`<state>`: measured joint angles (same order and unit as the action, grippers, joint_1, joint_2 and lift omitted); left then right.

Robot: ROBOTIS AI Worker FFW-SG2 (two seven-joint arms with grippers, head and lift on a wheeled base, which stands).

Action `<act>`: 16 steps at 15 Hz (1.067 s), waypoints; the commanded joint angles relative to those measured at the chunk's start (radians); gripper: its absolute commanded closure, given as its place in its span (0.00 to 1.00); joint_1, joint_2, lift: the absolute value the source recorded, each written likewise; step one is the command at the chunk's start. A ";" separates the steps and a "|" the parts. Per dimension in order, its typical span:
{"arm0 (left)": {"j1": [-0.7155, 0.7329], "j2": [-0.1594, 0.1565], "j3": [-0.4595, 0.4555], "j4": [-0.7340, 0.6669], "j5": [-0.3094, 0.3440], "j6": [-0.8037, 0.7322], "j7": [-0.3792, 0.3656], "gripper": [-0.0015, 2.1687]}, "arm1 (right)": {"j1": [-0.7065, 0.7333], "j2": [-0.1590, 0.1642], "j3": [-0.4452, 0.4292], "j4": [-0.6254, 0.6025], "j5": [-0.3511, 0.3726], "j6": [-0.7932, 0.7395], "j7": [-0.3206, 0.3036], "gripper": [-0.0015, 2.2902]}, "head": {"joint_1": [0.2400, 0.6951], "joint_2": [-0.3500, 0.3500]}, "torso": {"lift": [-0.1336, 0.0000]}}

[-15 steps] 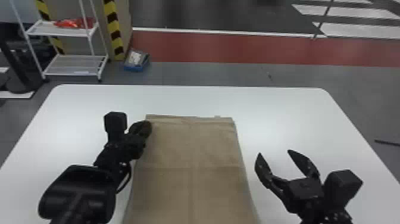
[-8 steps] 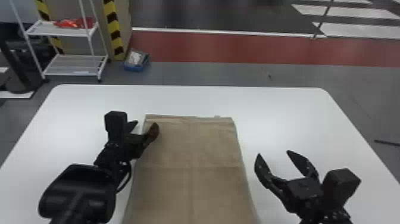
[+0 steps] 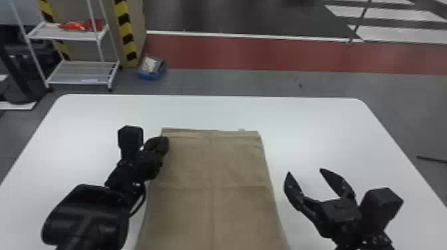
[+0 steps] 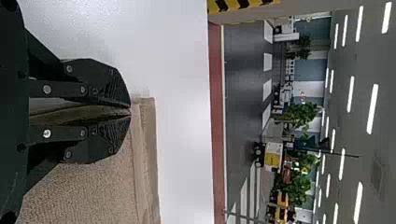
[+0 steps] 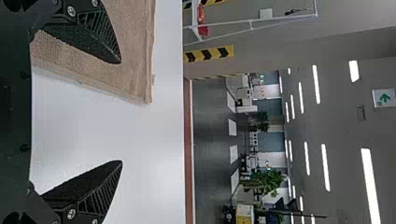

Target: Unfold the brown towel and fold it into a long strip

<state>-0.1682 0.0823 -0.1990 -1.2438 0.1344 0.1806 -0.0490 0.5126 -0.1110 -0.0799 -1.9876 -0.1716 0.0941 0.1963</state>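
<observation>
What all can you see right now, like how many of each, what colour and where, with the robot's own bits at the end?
Brown towel: one, brown, flat on the table
Table: one, white, in front of the robot
Wheeled rack: one, white, beyond the table, left
Red item: one, red, rack's upper shelf
Striped bands: two, yellow and black, by the rack
Box: one, blue, floor right of the rack
Floor strip: one, red, beyond the table
Plants: several, green, far background
Ceiling lights: many, white, overhead
Left gripper: one, black, shut on the towel's left edge near its far corner
Right gripper: one, black, open, right of the towel
</observation>
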 commanded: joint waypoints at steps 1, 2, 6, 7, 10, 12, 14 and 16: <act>0.009 0.001 0.000 -0.003 -0.007 0.012 0.000 0.47 | 0.004 -0.003 0.000 -0.005 -0.002 0.003 0.000 0.05 | 1.00 0.36 | 0.15; 0.013 0.001 0.000 -0.006 -0.007 0.012 0.000 0.47 | 0.006 -0.003 0.000 -0.008 -0.002 0.003 0.000 0.05 | 1.00 0.36 | 0.15; 0.069 0.002 0.026 -0.095 -0.002 0.024 0.023 0.79 | 0.009 -0.003 -0.003 -0.016 -0.016 0.003 0.000 0.05 | 1.00 0.37 | 0.15; 0.095 0.005 0.038 -0.140 -0.002 0.024 0.031 0.79 | 0.009 -0.004 -0.003 -0.016 -0.017 0.003 0.000 0.05 | 1.00 0.37 | 0.15; 0.170 0.008 0.084 -0.272 -0.006 0.049 0.038 0.79 | 0.009 -0.004 0.000 -0.016 -0.016 0.003 0.000 0.05 | 1.00 0.39 | 0.15; 0.200 0.010 0.084 -0.325 -0.007 0.067 0.043 0.79 | 0.006 -0.003 0.003 -0.014 -0.012 0.003 0.000 0.05 | 1.00 0.41 | 0.15; 0.230 0.008 0.069 -0.385 -0.033 0.067 0.044 0.78 | 0.004 -0.003 0.009 -0.013 -0.012 0.003 0.000 0.05 | 1.00 0.42 | 0.15; 0.233 0.005 0.041 -0.398 -0.078 0.067 0.064 0.76 | 0.006 -0.003 0.009 -0.013 -0.016 0.006 0.000 0.05 | 1.00 0.41 | 0.15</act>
<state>0.0602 0.0902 -0.1393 -1.6301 0.0850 0.2477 0.0096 0.5170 -0.1135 -0.0708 -2.0004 -0.1847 0.0985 0.1963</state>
